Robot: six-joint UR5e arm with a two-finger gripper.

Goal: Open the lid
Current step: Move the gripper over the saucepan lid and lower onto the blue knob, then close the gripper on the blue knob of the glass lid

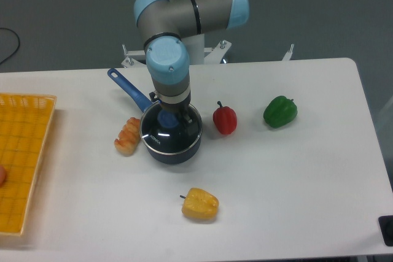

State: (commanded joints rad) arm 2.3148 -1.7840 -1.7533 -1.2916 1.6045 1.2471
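Note:
The round glass lid (171, 136) with its metal rim lies flat on the dark blue saucepan (184, 150), whose long handle (128, 91) points up-left. The lid's blue knob (167, 118) peeks out just under my wrist. My gripper (169, 116) hangs straight down over the knob, and the wrist partly hides the fingers. They are open, not closed around the knob.
A red pepper (225, 119) stands just right of the pan, a green pepper (280, 111) farther right. A yellow pepper (199, 204) lies in front. A shrimp-like toy (128, 135) touches the pan's left side. A yellow basket (21, 157) sits at the left edge.

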